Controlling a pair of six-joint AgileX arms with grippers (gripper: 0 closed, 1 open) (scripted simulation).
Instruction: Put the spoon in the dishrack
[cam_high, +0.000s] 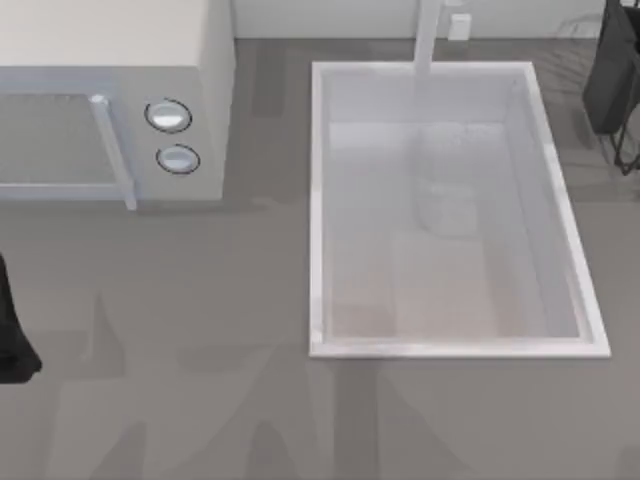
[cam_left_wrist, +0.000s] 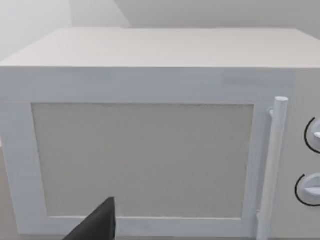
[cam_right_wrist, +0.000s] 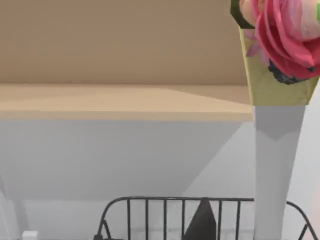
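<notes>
A tall vase stands upright close to the right wrist camera, with a white lower part, a yellowish neck and pink-red flowers on top. Its lower part runs down out of the picture, and my right gripper (cam_right_wrist: 202, 225) does not carry it. Just beyond and below it are the thin dark wires of the dishrack (cam_right_wrist: 150, 210). From above, the dishrack (cam_high: 625, 150) sits at the far right edge behind the sink, with a dark slab in it. My left arm (cam_high: 10, 340) is parked at the left edge, its gripper (cam_left_wrist: 95, 227) facing the microwave.
A white microwave (cam_high: 110, 90) stands at the back left, its door and handle (cam_left_wrist: 272, 165) shut. The big white sink basin (cam_high: 320, 200) fills the middle right, with a faucet (cam_high: 428, 35) at its back. Grey counter lies in front.
</notes>
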